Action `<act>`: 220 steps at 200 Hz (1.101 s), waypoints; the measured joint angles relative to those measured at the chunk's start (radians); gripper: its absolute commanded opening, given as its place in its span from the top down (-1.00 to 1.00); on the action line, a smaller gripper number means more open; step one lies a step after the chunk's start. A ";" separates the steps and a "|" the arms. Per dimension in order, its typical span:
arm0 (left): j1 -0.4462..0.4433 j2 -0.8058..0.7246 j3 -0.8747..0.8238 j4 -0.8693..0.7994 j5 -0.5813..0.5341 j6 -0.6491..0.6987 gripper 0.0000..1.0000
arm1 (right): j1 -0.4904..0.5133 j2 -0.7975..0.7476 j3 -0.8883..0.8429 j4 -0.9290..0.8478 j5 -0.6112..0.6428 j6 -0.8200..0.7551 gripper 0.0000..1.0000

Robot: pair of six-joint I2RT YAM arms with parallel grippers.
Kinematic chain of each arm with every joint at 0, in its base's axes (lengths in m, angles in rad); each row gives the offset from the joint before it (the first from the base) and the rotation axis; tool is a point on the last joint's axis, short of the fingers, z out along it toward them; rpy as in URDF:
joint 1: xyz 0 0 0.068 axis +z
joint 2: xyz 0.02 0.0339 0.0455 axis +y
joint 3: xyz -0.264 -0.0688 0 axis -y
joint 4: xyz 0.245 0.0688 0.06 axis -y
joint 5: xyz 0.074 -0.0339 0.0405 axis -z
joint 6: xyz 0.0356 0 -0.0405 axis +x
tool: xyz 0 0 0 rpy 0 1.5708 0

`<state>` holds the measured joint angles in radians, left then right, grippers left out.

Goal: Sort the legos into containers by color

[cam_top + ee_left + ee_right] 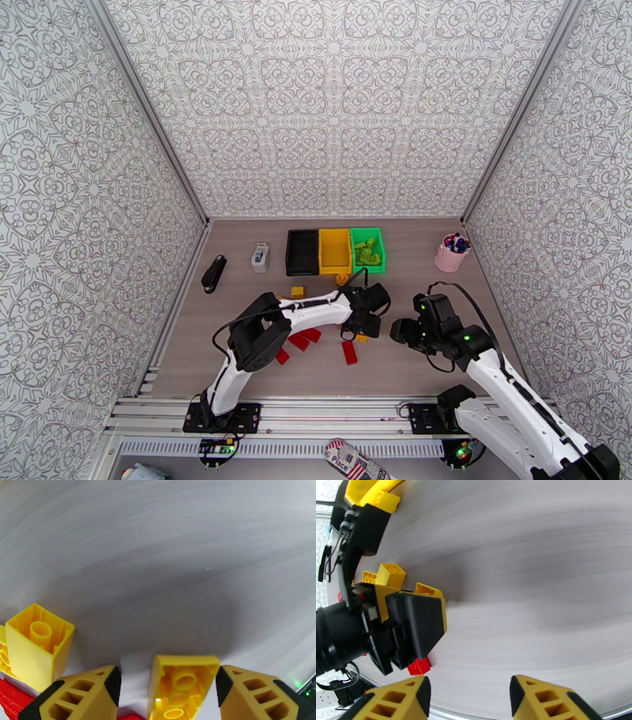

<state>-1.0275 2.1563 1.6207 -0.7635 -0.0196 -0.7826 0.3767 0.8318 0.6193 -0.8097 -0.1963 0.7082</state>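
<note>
My left gripper (368,322) (168,680) is low over the table with its jaws astride a yellow lego (183,683) lying hollow side up. The right pad touches that lego; a gap remains at the left pad. Another yellow lego (37,645) stands just to the left, with a red one (12,701) beside it. Red legos (304,338) (349,352) lie under the left arm. The black (302,251), yellow (335,250) and green (367,249) containers sit at the back, green legos (368,254) in the green one. My right gripper (403,330) (470,689) is open, holding nothing.
Two yellow legos (342,278) (297,291) lie just in front of the containers. A white-and-blue box (260,256) and a black stapler (214,273) are at the back left, a pink cup of pens (451,254) at the back right. The left arm's gripper body (410,626) is close to my right fingers.
</note>
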 measured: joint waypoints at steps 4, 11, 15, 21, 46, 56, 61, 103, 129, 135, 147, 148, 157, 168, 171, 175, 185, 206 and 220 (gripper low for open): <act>0.000 0.004 0.005 -0.003 0.001 0.002 -0.21 | 0.000 0.000 0.000 0.001 0.000 0.000 -0.13; 0.000 0.010 0.012 -0.006 0.003 0.002 -0.10 | 0.000 0.000 0.000 0.002 0.000 0.000 -0.12; 0.000 0.014 0.017 -0.008 0.003 -0.001 -0.04 | 0.000 0.000 0.000 0.002 0.000 0.000 -0.11; -0.001 0.018 0.022 -0.015 0.002 -0.002 0.05 | 0.000 0.000 0.000 0.002 0.000 0.000 -0.10; -0.001 0.021 0.026 -0.022 0.002 0.005 0.22 | 0.000 -0.002 0.000 0.002 0.000 0.000 -0.07; -0.002 0.021 0.028 -0.022 0.002 0.002 0.24 | 0.000 -0.006 0.000 0.002 0.000 0.000 -0.06; -0.002 0.020 0.029 -0.022 0.002 0.002 0.25 | 0.000 -0.008 0.000 0.001 0.000 0.000 -0.06; 0.025 -0.041 0.027 -0.017 0.016 0.006 0.26 | 0.000 -0.014 0.000 0.016 -0.023 -0.003 -0.14; 0.100 -0.145 0.027 0.012 0.056 0.011 0.27 | 0.000 0.056 0.034 0.055 -0.063 -0.021 -0.18; 0.124 -0.168 0.028 0.021 0.068 0.014 0.27 | 0.000 0.087 0.052 0.067 -0.073 -0.027 -0.19; 0.179 -0.202 0.038 0.037 0.087 0.022 0.27 | 0.000 0.140 0.090 0.089 -0.087 -0.037 -0.19; 0.187 -0.204 0.040 0.039 0.089 0.024 0.27 | 0.000 0.145 0.093 0.091 -0.088 -0.038 -0.19; 0.231 -0.213 0.058 0.048 0.103 0.028 0.28 | 0.000 0.188 0.130 0.106 -0.099 -0.050 -0.20; 0.280 -0.213 0.082 0.058 0.113 0.034 0.27 | 0.000 0.247 0.189 0.120 -0.108 -0.062 -0.20; 0.293 -0.211 0.090 0.058 0.116 0.037 0.27 | 0.000 0.261 0.202 0.122 -0.111 -0.066 -0.20; 0.311 -0.207 0.100 0.058 0.118 0.042 0.26 | 0.000 0.283 0.227 0.126 -0.114 -0.070 -0.20; 0.353 -0.190 0.139 0.054 0.124 0.054 0.27 | 0.000 0.338 0.283 0.137 -0.124 -0.082 -0.20; 0.418 -0.122 0.255 0.045 0.127 0.080 0.25 | 0.000 0.431 0.386 0.153 -0.131 -0.104 -0.20; 0.447 -0.060 0.340 0.037 0.128 0.096 0.20 | -0.002 0.480 0.441 0.156 -0.134 -0.114 -0.19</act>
<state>-0.5808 2.0960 1.9606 -0.7269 0.1081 -0.6868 0.3744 1.3121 1.0603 -0.6537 -0.3305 0.5941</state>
